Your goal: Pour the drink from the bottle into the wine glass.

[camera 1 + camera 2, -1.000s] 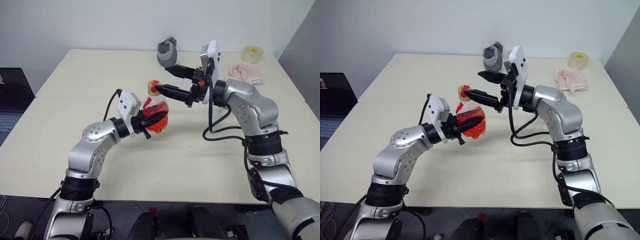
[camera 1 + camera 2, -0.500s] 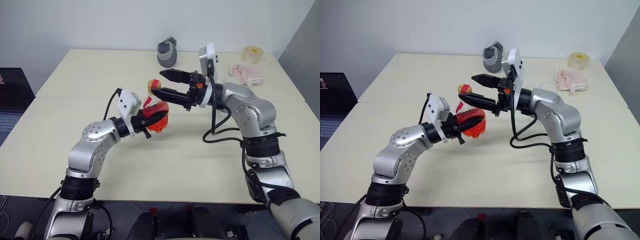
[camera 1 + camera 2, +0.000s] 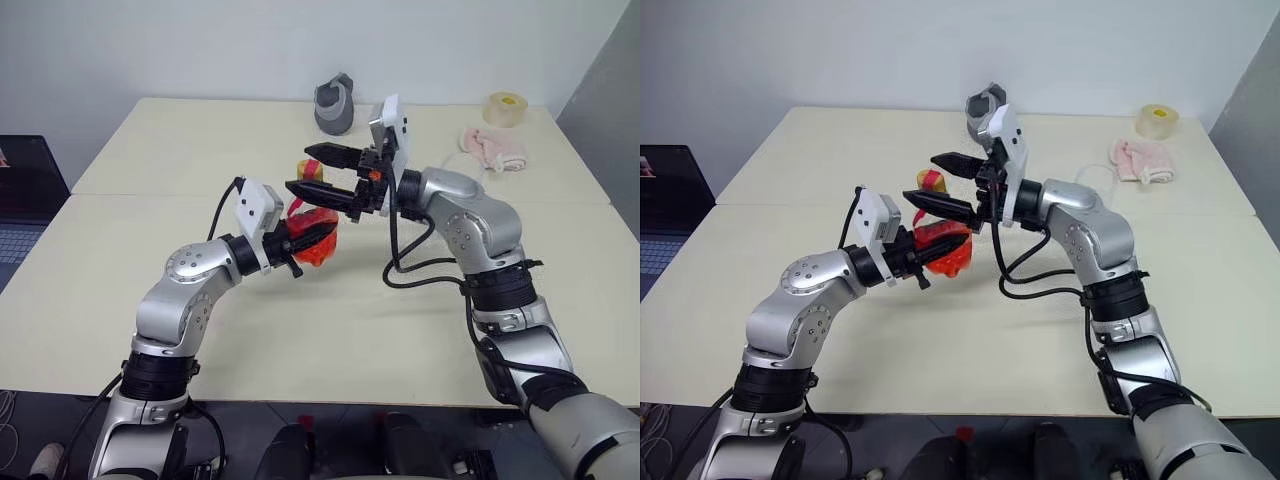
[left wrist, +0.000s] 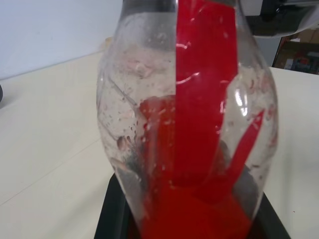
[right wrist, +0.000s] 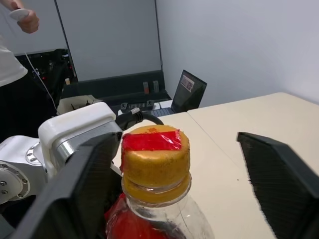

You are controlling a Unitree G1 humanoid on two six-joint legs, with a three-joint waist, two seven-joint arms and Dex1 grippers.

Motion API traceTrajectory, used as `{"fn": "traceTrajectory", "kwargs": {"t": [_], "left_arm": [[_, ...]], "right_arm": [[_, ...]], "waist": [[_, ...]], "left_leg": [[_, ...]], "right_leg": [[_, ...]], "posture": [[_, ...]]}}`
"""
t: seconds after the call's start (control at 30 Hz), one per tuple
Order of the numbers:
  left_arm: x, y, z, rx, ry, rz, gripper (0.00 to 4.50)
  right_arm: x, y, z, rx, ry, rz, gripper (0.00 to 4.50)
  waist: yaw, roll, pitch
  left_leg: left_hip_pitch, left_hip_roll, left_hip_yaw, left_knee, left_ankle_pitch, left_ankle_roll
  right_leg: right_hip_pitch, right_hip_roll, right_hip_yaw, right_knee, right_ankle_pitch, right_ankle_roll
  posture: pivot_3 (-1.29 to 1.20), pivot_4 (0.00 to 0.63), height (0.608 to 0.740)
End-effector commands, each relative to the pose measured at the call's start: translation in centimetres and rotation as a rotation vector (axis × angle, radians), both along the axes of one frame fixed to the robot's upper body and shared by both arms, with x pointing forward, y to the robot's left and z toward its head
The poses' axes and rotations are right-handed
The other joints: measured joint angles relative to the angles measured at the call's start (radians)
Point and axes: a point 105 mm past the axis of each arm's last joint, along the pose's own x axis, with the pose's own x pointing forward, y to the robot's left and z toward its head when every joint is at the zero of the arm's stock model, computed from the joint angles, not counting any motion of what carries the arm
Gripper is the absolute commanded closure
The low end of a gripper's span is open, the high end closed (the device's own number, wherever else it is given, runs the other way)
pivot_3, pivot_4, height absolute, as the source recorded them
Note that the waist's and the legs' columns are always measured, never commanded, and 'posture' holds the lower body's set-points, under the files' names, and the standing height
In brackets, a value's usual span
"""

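left gripper (image 3: pixel 300 243) clamps the bottle (image 3: pixel 312 236) of red drink (image 4: pixel 199 209) above the table (image 3: pixel 150 150); right gripper (image 3: pixel 305 170) spreads wide around its yellow cap (image 5: pixel 155 154).

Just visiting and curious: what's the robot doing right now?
Left gripper shut on bottle. Right gripper open, fingers either side of cap, which is on. Nothing in the way.

Beyond the right gripper (image 3: pixel 318 170) on the cream table (image 3: pixel 150 150): grey pouch-like item (image 3: pixel 335 103) directly behind, pink cloth (image 3: pixel 492 146) and tape roll (image 3: pixel 505 107) to its right. Laptop (image 3: pixel 25 195) sits off-table, far left.
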Motion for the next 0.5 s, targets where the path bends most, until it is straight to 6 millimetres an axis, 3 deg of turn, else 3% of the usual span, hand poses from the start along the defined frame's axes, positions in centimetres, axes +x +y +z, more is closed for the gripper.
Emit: {"fn": "traceTrajectory", "kwargs": {"t": [0.03,0.17,0.5], "left_arm": [[-0.6,-0.1,1.6,-0.010,-0.069,-0.014,3.63],[-0.7,-0.2,1.5,-0.011,-0.068,-0.014,3.64],[-0.6,-0.4,1.5,-0.011,-0.069,-0.021,3.64]], "right_arm": [[-0.6,0.3,1.9,0.030,-0.059,0.024,1.65],[-1.0,0.1,2.1,0.041,-0.041,0.048,3.03],[-2.4,-0.1,2.4,0.043,-0.011,0.113,3.11]], "waist": [[-0.001,0.000,0.000],[0.000,0.000,0.000],[0.000,0.000,0.000]], "left_leg": [[0.000,0.000,0.000,0.000,0.000,0.000],[0.000,0.000,0.000,0.000,0.000,0.000],[0.000,0.000,0.000,0.000,0.000,0.000]], "right_leg": [[0.000,0.000,0.000,0.000,0.000,0.000],[0.000,0.000,0.000,0.000,0.000,0.000],[0.000,0.000,0.000,0.000,0.000,0.000]], "posture": [[0.00,0.150,0.740],[0.00,0.150,0.740],[0.00,0.150,0.740]]}}
